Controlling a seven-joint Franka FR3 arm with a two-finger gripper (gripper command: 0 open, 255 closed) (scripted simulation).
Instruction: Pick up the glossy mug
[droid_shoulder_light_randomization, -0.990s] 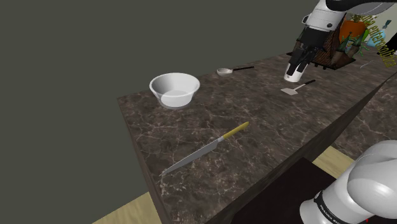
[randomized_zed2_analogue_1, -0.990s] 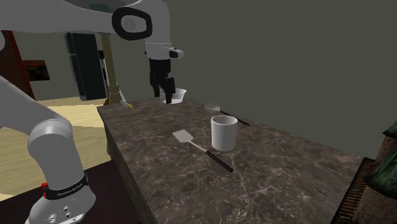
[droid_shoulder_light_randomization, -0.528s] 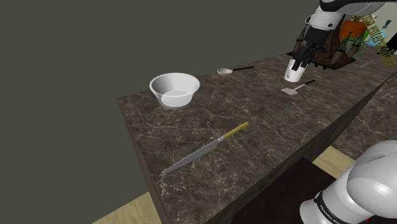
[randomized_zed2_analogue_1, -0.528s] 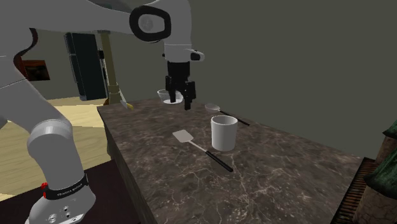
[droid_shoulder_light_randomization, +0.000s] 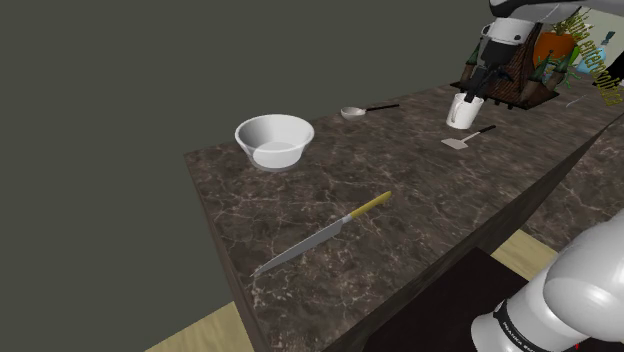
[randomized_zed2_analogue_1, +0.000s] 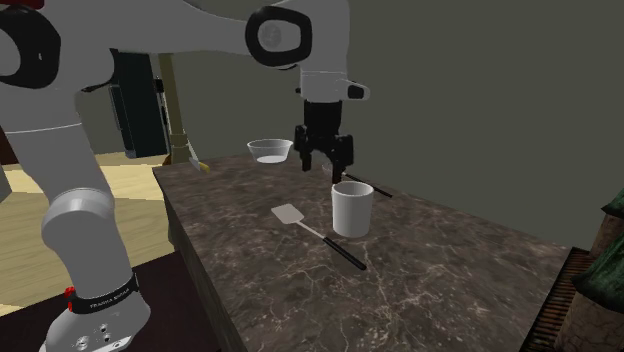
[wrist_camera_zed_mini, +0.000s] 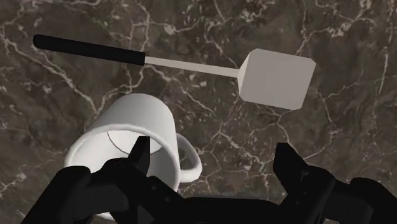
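A glossy white mug (randomized_zed2_analogue_1: 352, 208) stands upright on the dark marble counter (randomized_zed2_analogue_1: 440, 270), next to a spatula. In the shoulder view the mug (droid_shoulder_light_randomization: 461, 112) is at the far right end of the counter. My black gripper (randomized_zed2_analogue_1: 325, 170) hangs just above the mug and a little to the bowl side of it, open and empty. In the wrist view the mug (wrist_camera_zed_mini: 130, 143) lies under one finger (wrist_camera_zed_mini: 141, 154), and its handle (wrist_camera_zed_mini: 193, 159) reaches into the gap of the gripper (wrist_camera_zed_mini: 213, 159). The fingers touch nothing.
A spatula (wrist_camera_zed_mini: 275, 77) with a black handle lies beside the mug. A spoon (droid_shoulder_light_randomization: 362, 110) lies at the counter's back edge. A white bowl (droid_shoulder_light_randomization: 273, 140) and a yellow-handled knife (droid_shoulder_light_randomization: 322, 235) lie further along the counter (droid_shoulder_light_randomization: 400, 200). A plant (droid_shoulder_light_randomization: 575, 50) stands beyond the mug.
The arm has carried the open gripper away from the bowl and over to the mug, rightward in the second exterior view. Nothing on the counter has moved.
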